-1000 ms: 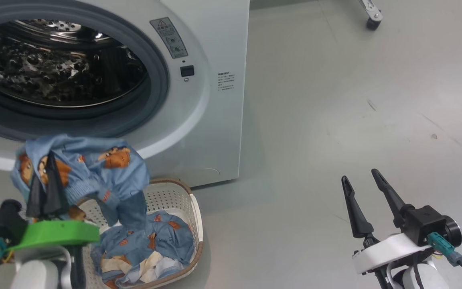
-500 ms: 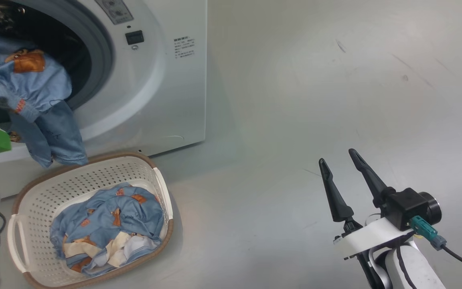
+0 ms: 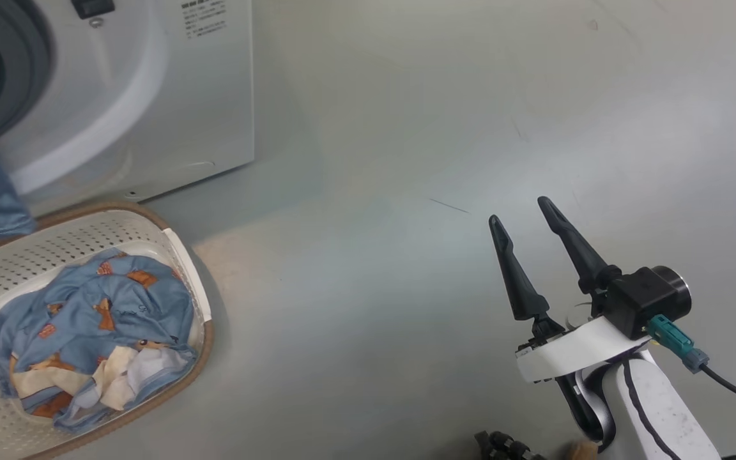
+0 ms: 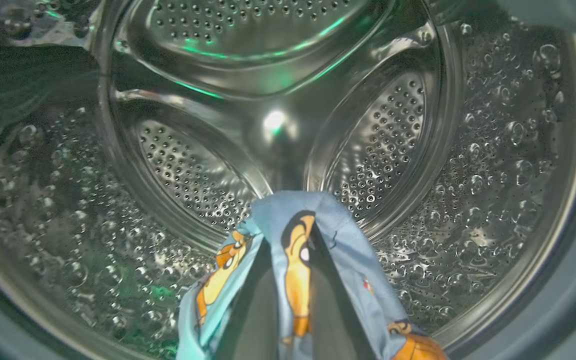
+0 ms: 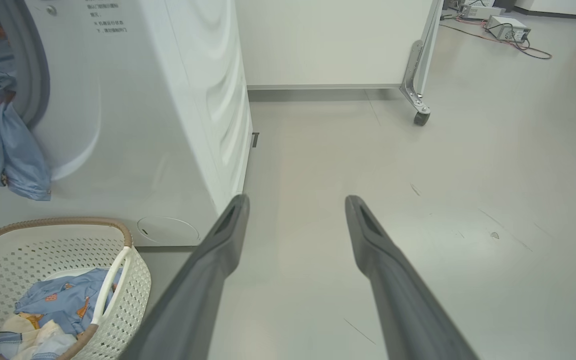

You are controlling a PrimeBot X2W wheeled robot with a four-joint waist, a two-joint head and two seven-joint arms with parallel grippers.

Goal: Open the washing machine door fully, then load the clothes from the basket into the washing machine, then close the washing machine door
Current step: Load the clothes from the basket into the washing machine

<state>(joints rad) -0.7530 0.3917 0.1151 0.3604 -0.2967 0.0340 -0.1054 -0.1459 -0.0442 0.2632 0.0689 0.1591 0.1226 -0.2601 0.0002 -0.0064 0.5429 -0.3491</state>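
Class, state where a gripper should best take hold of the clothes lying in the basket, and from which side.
Probably pinch the raised blue fold atop the clothes, coming from above: the basket walls them in on every side; only its top is open.

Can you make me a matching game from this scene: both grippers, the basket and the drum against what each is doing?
1 left gripper
2 right gripper
3 basket
4 drum

A open, over bare floor
B holds blue and cream clothes
C shut on a blue garment
D shiny perforated steel

Pairs: 1-C, 2-A, 3-B, 4-D
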